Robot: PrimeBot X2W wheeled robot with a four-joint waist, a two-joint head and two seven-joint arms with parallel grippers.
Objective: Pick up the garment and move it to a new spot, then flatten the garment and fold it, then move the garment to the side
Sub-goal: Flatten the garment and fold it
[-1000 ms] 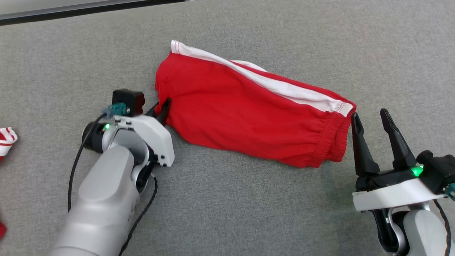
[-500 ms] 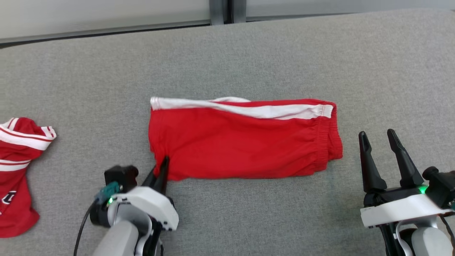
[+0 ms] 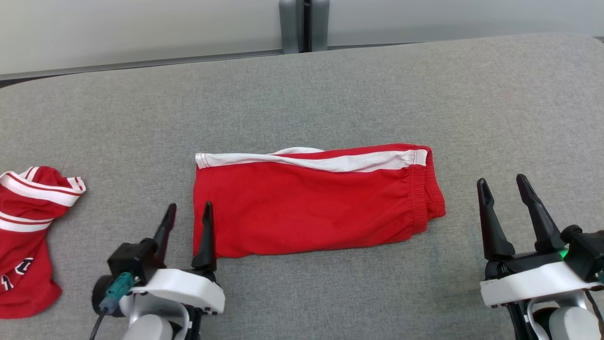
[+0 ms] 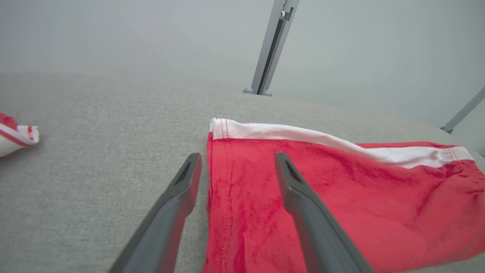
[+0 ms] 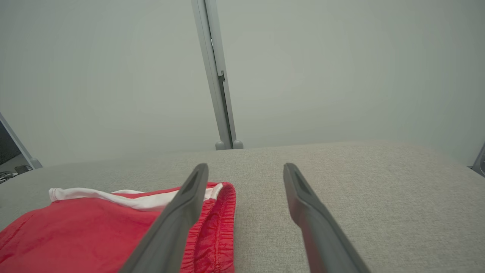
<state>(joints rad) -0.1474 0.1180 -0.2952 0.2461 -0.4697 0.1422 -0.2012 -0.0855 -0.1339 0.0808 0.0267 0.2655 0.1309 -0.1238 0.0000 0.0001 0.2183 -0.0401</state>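
The garment (image 3: 311,203) is a pair of red shorts with a white side stripe, folded into a flat rectangle in the middle of the grey table. My left gripper (image 3: 188,208) stands open at the garment's near left corner, one finger over the fabric edge, holding nothing. In the left wrist view the garment (image 4: 341,197) spreads rightward and my left gripper (image 4: 235,161) straddles its hem, raised above it. My right gripper (image 3: 503,184) is open, clear of the waistband end. The right wrist view has the garment (image 5: 94,227) at lower left, beside my right gripper (image 5: 245,170).
A second red garment with white stripes (image 3: 28,236) lies crumpled at the table's left edge, its tip also in the left wrist view (image 4: 15,134). A grey post (image 3: 303,26) rises behind the table's (image 3: 302,94) far edge against a pale wall.
My left gripper has opened and let go of the garment's near left corner, drawing back slightly. The head camera has tilted up and the garment now lies squared on the table. The right gripper stays open.
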